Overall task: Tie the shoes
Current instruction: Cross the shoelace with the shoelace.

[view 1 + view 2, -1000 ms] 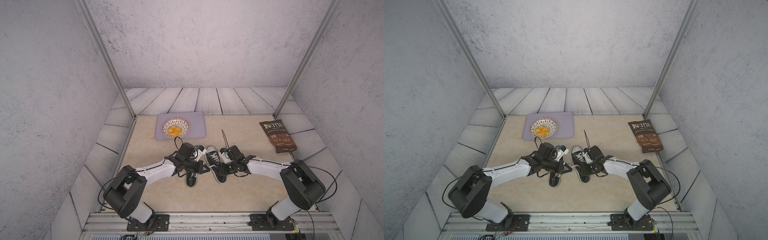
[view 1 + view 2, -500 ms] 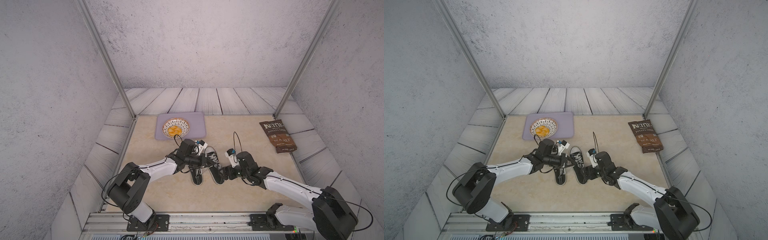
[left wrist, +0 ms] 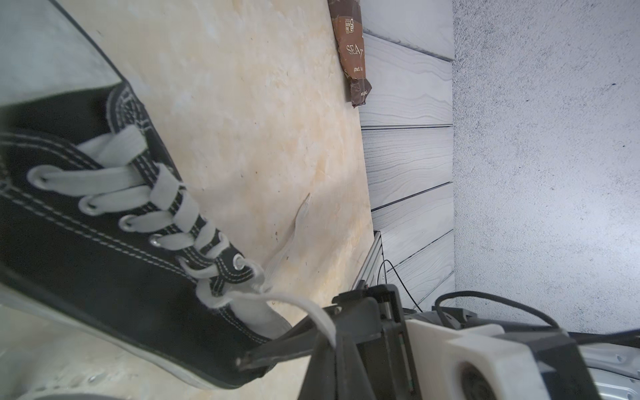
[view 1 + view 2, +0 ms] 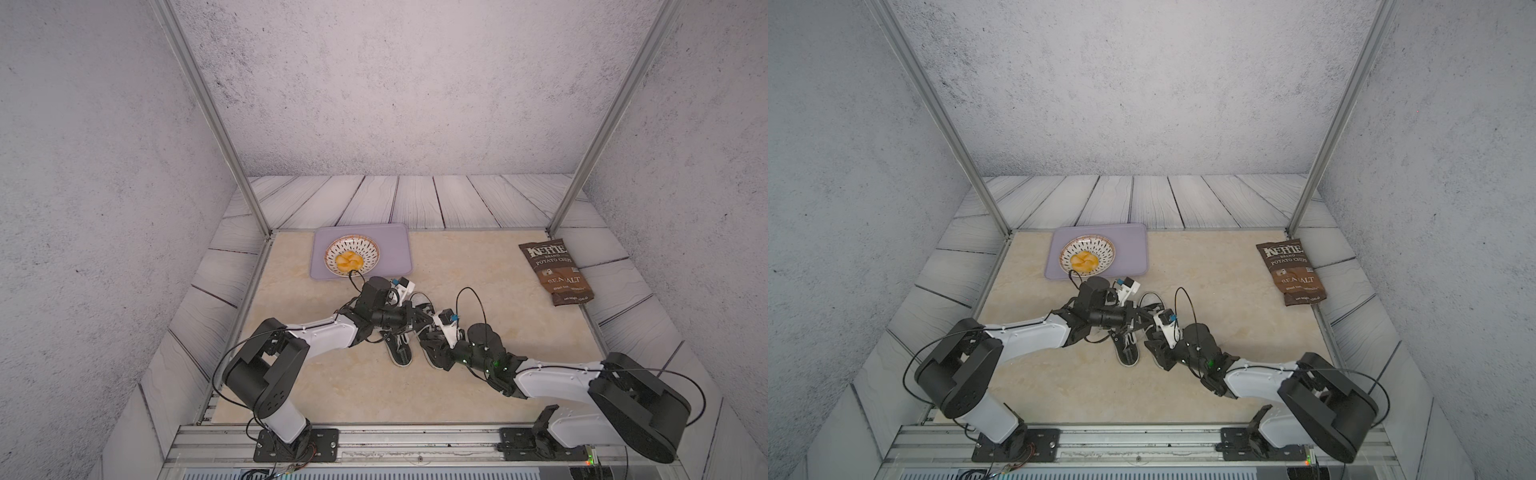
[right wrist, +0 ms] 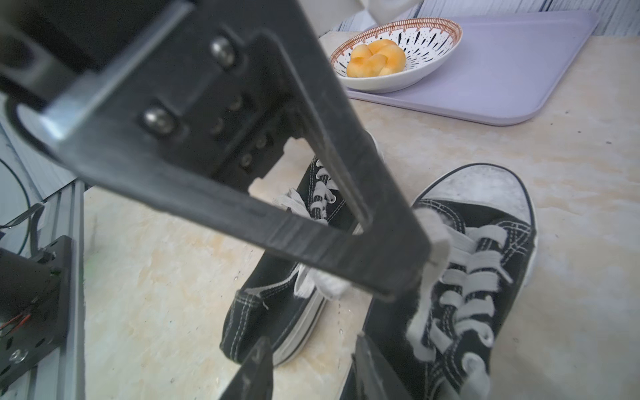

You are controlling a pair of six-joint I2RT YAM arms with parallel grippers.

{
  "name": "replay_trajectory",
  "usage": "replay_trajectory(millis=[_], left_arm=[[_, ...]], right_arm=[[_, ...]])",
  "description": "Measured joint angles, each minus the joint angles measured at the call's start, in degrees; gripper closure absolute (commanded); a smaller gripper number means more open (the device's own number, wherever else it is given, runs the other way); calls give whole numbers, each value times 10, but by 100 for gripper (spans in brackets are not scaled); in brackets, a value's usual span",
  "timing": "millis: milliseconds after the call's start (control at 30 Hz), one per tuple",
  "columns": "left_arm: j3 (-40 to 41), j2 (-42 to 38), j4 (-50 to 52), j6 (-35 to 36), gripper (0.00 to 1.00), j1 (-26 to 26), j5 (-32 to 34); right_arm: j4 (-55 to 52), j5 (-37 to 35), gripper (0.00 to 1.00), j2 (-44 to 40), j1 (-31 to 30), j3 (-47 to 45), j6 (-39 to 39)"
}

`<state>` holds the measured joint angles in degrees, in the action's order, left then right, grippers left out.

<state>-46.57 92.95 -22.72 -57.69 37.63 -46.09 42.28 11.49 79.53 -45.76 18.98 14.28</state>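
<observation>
**Left claw** (image 5: 414, 277): fingers pressed together, a white lace (image 5: 434, 235) nipped at the tips. In the right wrist view this sits right of centre, just over the tongue of the shoe at lower right. That view does not show which eyelet the strand comes from.

**Right claw** (image 5: 310, 349): tips at the bottom edge of the same view, spread, nothing seen between them. It hangs low over the gap between the two heels. In the left wrist view a lace strand runs from the top eyelet to the left claw's closed fingertips at lower centre. The strand is pinched there.

**Shoes** (image 4: 401, 353): side by side at the centre of both top views, toes toward the lilac tray (image 4: 395, 249) with the bowl (image 4: 371, 251). The chip bag (image 4: 555, 270) is well apart at right. Another loose strand lies flat on the table (image 3: 242, 104), mid-frame in the left wrist view. No knot visible on either shoe.

**Judgement:** the step is collecting the free ends of one shoe, with one end secured. Next, the right claw must close on the flat strand, near its end, then cross it with the held one. Left tension should stay light so the shoe does not drag.
</observation>
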Motion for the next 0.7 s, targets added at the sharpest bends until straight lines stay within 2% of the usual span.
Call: replay_trajectory(millis=[167,267,300,367,400,433,567,633,700], left_arm=[[0,0,0,0,100,0,0],[0,0,0,-1,100,0,0],[0,0,0,-2,100,0,0],[0,0,0,-2,100,0,0],[0,0,0,-2,100,0,0],[0,0,2,-2,96,0,0],[0,-10,18,18,54,-7,3],[2,-29,41,37,43,-17,12],[4,-54,69,64,37,-30,27]], right_arm=[[87,-31,60,78,-6,6,-2],[118,-42,66,111,-6,19,-6],[126,-43,73,120,-6,25,-7],[141,-43,97,139,-6,39,-14],[146,-43,100,146,-6,45,-15],[148,-42,100,150,-6,50,-11],[122,-41,100,138,-8,52,4],[48,-35,100,97,-8,55,13],[-76,-23,100,35,-8,85,18]])
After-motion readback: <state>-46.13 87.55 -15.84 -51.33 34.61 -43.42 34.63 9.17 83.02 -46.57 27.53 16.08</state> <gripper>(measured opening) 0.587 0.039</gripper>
